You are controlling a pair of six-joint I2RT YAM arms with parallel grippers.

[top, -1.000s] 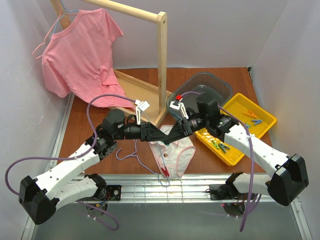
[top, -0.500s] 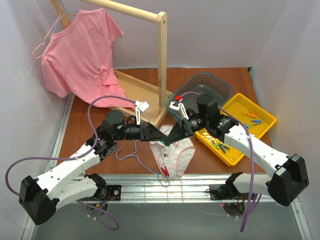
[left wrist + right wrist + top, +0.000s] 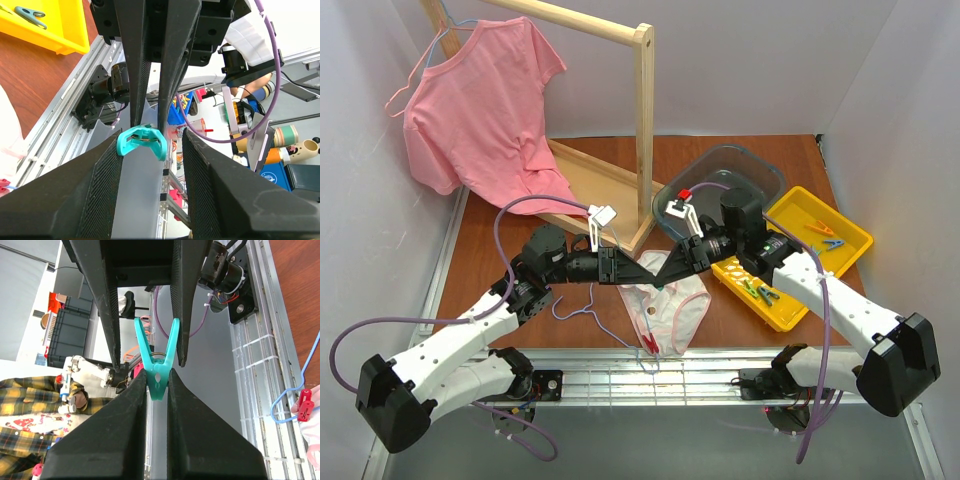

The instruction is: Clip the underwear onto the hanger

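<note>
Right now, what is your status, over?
Right pincer shut on teal clip. Left pincer open around its handles. Underwear, hanger on table, red clip already on. Nothing in the way.

White underwear (image 3: 665, 305) lies flat, light-blue hanger (image 3: 610, 330) touching its left side.

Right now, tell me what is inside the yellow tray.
Green pegs at the near end; an orange peg and a blue peg at the far end. The right arm covers the tray's middle, so anything there is hidden.
</note>
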